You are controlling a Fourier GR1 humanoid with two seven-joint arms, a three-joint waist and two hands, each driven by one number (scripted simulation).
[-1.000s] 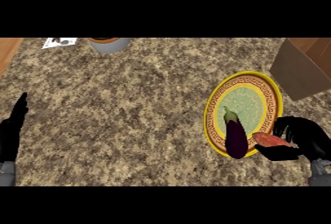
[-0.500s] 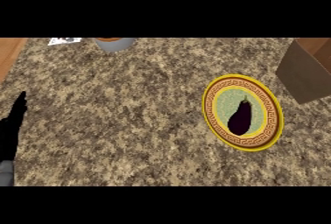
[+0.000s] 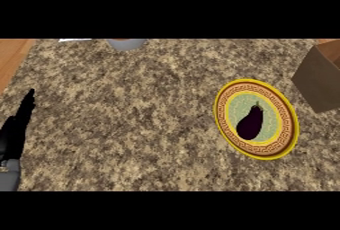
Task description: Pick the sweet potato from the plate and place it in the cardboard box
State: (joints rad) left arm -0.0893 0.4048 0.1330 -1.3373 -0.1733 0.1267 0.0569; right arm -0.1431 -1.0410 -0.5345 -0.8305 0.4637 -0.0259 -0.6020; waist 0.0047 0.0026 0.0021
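A yellow-rimmed patterned plate [image 3: 222, 117] lies on the granite counter at the right. A dark purple eggplant [image 3: 251, 126] rests on it. No sweet potato shows anywhere in the view. The brown cardboard box [image 3: 322, 76] stands at the right edge, just beyond the plate, cut off by the frame. My left hand [image 3: 16, 130] rests at the left edge, fingers straight and pointing up, holding nothing. My right hand is out of view.
A grey cup [image 3: 126, 43] and a white sheet [image 3: 75, 40] sit at the counter's far edge. The wooden floor [image 3: 13, 58] shows past the counter's left edge.
A second ago my right hand was at the plate's right side, curled on an orange-red thing. Hand and thing have since left the view. The eggplant stays on the plate.
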